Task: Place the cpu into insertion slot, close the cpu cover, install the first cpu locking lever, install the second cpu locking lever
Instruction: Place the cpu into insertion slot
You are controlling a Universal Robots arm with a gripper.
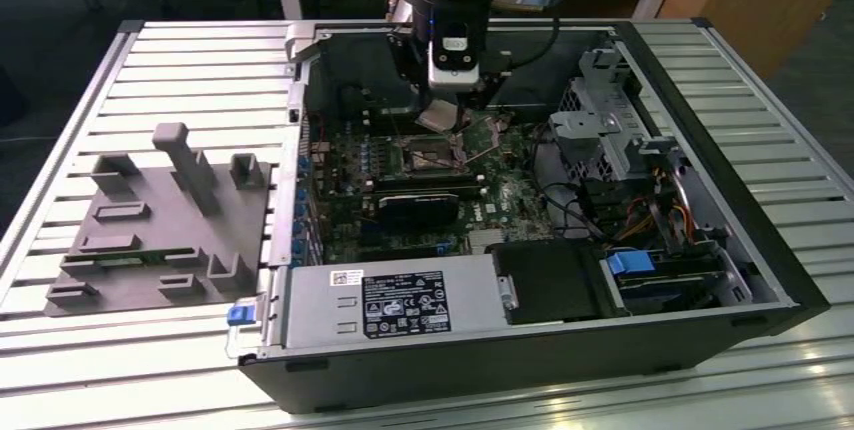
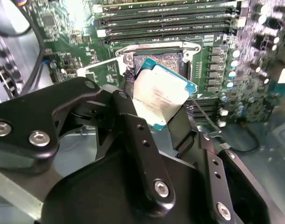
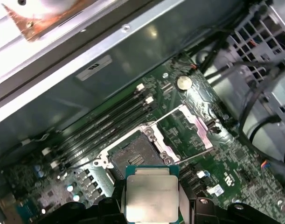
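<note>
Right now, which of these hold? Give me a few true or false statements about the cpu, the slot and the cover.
1. The gripper is shut on the cpu. True.
2. The cpu sits seated in the insertion slot. False: it is held above the slot, whose dark centre is bare.
3. The cpu cover is closed over the slot. False: it is swung open beside it.
4. The computer case lies open on a slatted table. True.

No legible text or numbers anywhere
</note>
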